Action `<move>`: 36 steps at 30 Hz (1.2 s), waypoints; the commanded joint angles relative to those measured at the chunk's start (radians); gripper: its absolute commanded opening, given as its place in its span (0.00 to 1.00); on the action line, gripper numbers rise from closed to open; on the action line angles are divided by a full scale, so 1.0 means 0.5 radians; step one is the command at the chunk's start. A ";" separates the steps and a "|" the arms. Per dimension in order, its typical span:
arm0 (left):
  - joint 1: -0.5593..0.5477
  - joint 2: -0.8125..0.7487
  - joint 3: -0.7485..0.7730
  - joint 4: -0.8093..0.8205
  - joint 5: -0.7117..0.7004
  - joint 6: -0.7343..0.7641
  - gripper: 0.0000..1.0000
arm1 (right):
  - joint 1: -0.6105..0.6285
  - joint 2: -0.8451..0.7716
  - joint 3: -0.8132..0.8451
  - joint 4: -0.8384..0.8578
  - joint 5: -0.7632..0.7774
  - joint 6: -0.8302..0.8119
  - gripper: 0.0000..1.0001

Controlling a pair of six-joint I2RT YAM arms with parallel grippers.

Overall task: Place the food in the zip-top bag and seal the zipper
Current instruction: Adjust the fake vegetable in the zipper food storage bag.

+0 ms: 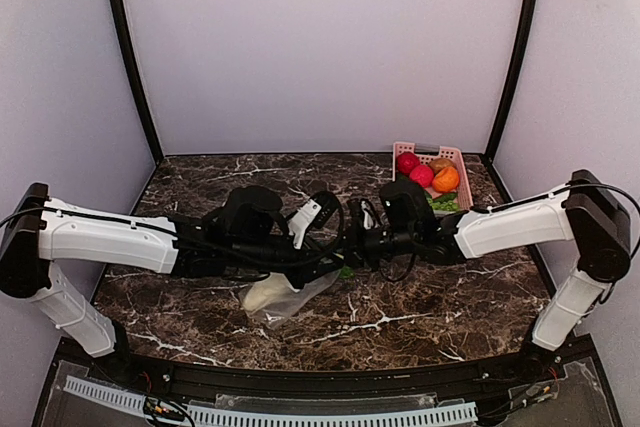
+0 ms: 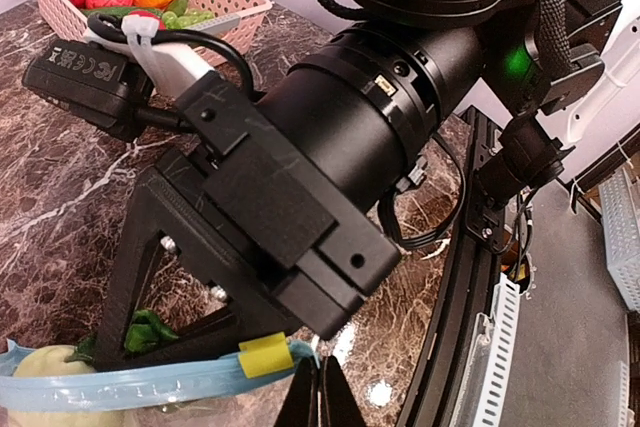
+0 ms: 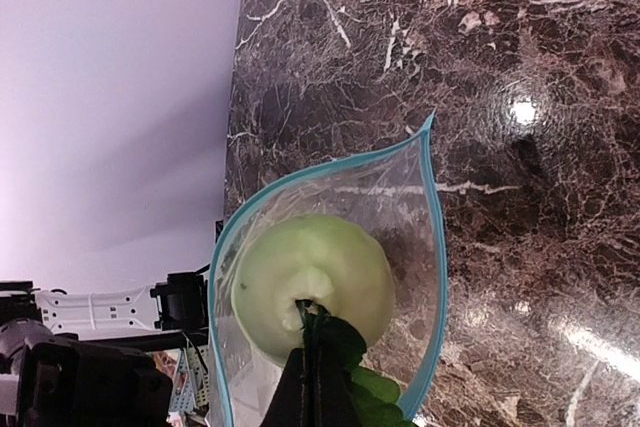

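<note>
1. Walls (image 1: pixel 320 47): plain pale panels on three sides with dark corner posts.
2. Table (image 1: pixel 400 317): dark brown marble-look top with white veins, glossy, so expect glare spots.
3. Basket (image 1: pixel 455 155): pink, at the far right corner, well apart from the bag. It holds red, orange and green pieces, so you likely have more food to load.
4. Bag (image 3: pixel 400 217): clear plastic, lying near centre, a little left, with its mouth spread wide. It looks held open so food can go in.
5. Gourd (image 3: pixel 300 277): pale green, already inside the bag.
6. Left gripper (image 2: pixel 320 387): fingers fully closed, tips right at the zipper (image 2: pixel 150 384) by a yellow tab (image 2: pixel 265 355). It probably pinches the edge to steady the mouth, but you can't confirm the hold.
7. Right gripper (image 3: pixel 312 347): fingers closed tight on the leaf (image 3: pixel 375 387), at the bag mouth and touching the gourd. Judged as mid-insertion.
8. Zipper: the blue strip is unsealed along its whole visible length.
</note>
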 commanded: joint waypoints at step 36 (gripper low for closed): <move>-0.059 0.206 -0.143 0.672 0.225 -0.314 0.01 | 0.014 -0.949 -0.012 -1.456 0.960 -0.549 0.00</move>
